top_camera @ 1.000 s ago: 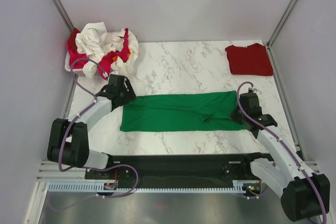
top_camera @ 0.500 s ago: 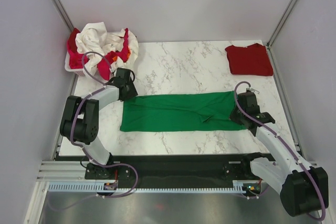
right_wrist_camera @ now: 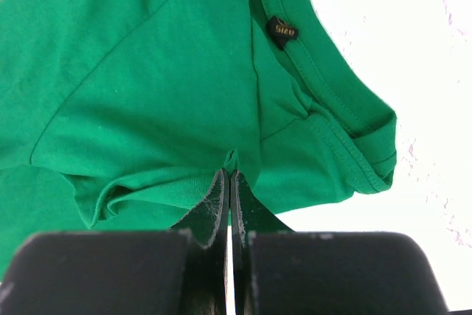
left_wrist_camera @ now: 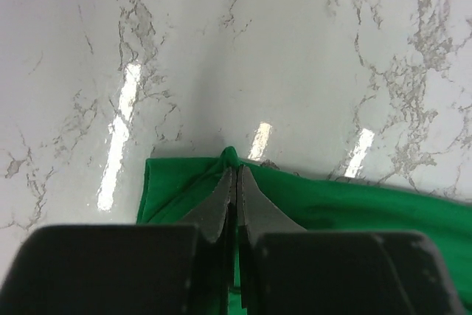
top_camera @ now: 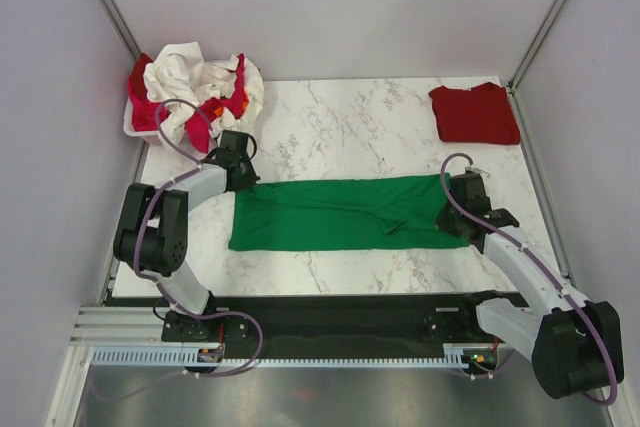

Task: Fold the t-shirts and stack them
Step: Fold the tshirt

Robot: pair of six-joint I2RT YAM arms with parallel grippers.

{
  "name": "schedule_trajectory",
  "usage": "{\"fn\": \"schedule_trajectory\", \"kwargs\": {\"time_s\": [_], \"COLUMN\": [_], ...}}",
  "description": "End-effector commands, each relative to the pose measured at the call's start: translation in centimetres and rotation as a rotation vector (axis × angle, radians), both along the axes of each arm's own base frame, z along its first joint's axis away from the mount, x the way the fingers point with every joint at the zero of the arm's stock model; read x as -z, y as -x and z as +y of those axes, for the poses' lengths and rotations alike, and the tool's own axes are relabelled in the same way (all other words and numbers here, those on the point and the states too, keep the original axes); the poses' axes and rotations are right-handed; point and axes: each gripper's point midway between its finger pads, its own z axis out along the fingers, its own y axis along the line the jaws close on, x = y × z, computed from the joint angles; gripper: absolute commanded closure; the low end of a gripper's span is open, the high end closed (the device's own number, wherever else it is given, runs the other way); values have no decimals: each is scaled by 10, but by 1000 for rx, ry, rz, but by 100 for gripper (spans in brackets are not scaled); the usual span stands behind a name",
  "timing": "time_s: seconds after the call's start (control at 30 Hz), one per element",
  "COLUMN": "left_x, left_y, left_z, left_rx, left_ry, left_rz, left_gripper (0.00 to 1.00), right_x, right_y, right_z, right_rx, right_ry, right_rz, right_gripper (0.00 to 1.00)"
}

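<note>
A bright green t-shirt [top_camera: 340, 212] lies folded into a long strip across the middle of the marble table. My left gripper [top_camera: 243, 180] is shut on a pinch of its far left edge [left_wrist_camera: 230, 158]. At the strip's right end, near the collar and its label [right_wrist_camera: 282, 29], my right gripper [top_camera: 452, 209] is shut on a small fold of the green cloth [right_wrist_camera: 231, 161]. A dark red t-shirt [top_camera: 475, 113] lies folded flat at the far right corner. Cream-white and pinkish red t-shirts [top_camera: 195, 82] are heaped at the far left.
The heap sits in a white basket [top_camera: 140, 127] at the table's far left corner, just beyond my left arm. Grey walls close in both sides. A black rail [top_camera: 330, 312] runs along the near edge between the arm bases.
The left arm swung toward the far left corner of the green strip and its jaws closed on the edge. The right gripper stayed at the right end, still shut.
</note>
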Motion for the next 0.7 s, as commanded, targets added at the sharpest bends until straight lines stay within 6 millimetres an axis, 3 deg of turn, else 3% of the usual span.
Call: {"fn": "schedule_trajectory", "kwargs": {"time_s": [0.0, 0.13, 0.17, 0.27, 0.37, 0.43, 0.53, 0.57, 0.67], "left_x": [-40, -83, -89, -104, -108, -106, -99, -87, -72], "left_y": [-12, -11, -11, -6, 2, 8, 25, 35, 50], "left_z": [-5, -6, -5, -2, -1, -1, 1, 3, 9], "left_rx": [28, 40, 40, 46, 48, 45, 34, 28, -7], "left_ry": [24, 44, 41, 32, 35, 47, 68, 64, 63], "left_rz": [-125, -230, -244, -278, -283, -280, -270, -247, -223], "left_gripper": [98, 98, 98, 98, 98, 98, 98, 98, 98], "right_x": [-30, -53, -65, -78, -97, -98, -89, -77, -69], "right_y": [-27, -40, -47, -53, -60, -55, -43, -35, -33], "right_z": [-4, -9, -10, -16, -21, -27, -32, -32, -30], "right_rx": [11, 17, 20, 28, 42, 67, 98, 102, 132], "right_ry": [34, 71, 76, 118, 141, 163, 160, 154, 113], "right_rz": [-103, -148, -174, -185, -209, -204, -196, -174, -186], "right_gripper": [100, 100, 100, 100, 100, 100, 100, 100, 100]}}
